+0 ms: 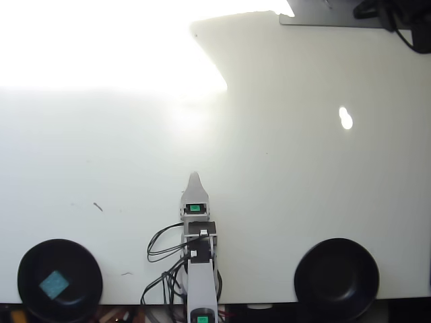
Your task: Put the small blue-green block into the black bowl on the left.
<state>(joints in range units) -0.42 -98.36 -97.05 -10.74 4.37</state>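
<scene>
Glaring white table (303, 188), sun-washed at upper left; end effector (194, 178) grip state untellable from overhead.

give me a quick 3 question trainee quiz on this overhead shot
1. True or false: the small blue-green square block lies inside the round black bowl at the left.
2. What does the round black bowl at the right hold? A) a block B) nothing visible C) a cable
3. Fill in: the white arm's pincer points toward the ____ edge of the picture.

Key: 1 true; 2 B; 3 top.
</scene>
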